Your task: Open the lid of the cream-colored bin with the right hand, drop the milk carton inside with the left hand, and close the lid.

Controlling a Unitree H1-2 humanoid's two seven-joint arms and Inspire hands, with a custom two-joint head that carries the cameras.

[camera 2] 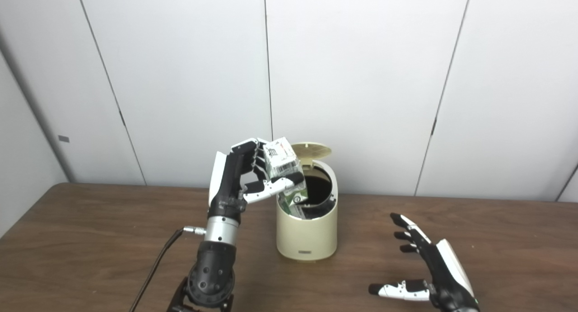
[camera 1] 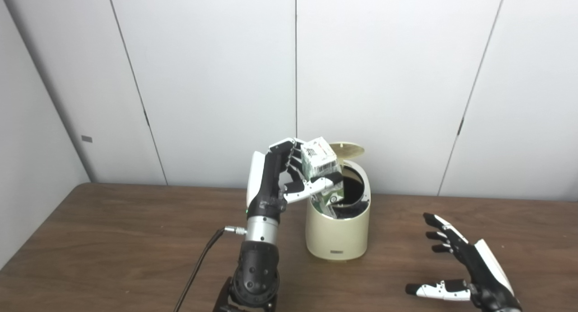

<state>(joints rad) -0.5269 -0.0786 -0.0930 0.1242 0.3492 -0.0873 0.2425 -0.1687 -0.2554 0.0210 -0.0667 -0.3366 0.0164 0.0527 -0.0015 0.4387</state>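
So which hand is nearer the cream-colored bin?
Left hand, holding the milk carton over the bin opening. Right hand rests apart, open.

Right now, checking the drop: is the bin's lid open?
Open: the lid stands raised behind the bin's dark mouth.

No wording can be read: the print and barcode on the milk carton (camera 1: 319, 163), held over the cream-colored bin (camera 1: 337, 235), are blurred, and the small label at the bin's base is too small to be made out.
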